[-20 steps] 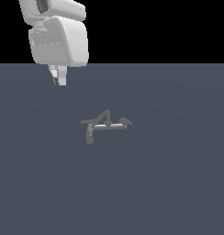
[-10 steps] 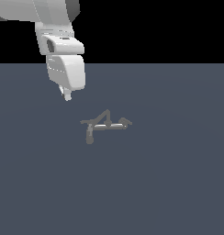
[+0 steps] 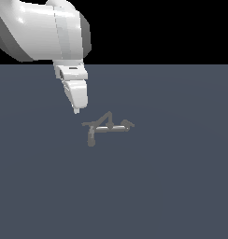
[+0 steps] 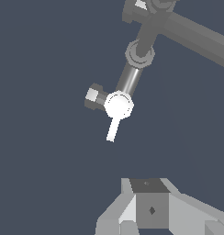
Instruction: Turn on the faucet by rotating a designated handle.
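Note:
The small grey-brown faucet [image 3: 108, 126] lies on the dark floor, with a thin bar, a peaked strut and a thick downturned spout [image 3: 91, 139]. Its thin straight handle [image 3: 87, 124] sticks out at the exterior view's left end. My gripper [image 3: 77, 110] hangs just above and to the exterior view's left of that handle, not touching it. The fingers look closed together and hold nothing. In the wrist view the handle [image 4: 113, 130] shows as a bright slim lever beside the spout [image 4: 131, 79], ahead of my gripper [image 4: 150, 215].
A stubby wedge-shaped lever [image 3: 128, 124] sits at the faucet's other end, on the exterior view's right. The flat dark grey floor [image 3: 172, 186] spreads all around. The bulky white arm [image 3: 46, 28] fills the upper part of the exterior view's left.
The arm has come down and toward the exterior view's right, bringing the gripper tip from well above and left of the faucet to just beside the handle. The faucet has not moved.

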`<state>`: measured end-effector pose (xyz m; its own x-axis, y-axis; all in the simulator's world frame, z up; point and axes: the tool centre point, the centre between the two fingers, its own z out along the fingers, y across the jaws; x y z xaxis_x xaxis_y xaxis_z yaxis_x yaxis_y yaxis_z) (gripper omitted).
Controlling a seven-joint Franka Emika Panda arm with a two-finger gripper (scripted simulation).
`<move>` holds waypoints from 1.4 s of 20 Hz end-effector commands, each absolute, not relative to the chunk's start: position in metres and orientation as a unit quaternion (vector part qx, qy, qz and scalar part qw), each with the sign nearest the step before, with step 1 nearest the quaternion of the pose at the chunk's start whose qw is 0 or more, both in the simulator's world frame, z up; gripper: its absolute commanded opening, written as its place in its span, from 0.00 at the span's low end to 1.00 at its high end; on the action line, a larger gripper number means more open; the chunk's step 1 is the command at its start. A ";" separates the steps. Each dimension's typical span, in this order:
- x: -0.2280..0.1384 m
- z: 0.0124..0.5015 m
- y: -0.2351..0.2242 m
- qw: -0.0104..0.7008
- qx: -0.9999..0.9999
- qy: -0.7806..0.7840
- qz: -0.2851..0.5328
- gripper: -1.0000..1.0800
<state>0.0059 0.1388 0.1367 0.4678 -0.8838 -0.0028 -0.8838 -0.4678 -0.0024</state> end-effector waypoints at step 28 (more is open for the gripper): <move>0.073 0.061 0.123 0.000 -0.786 0.618 0.000 0.00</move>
<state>0.0759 0.1210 0.0606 0.2344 -0.9721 0.0006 -0.9721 -0.2344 0.0001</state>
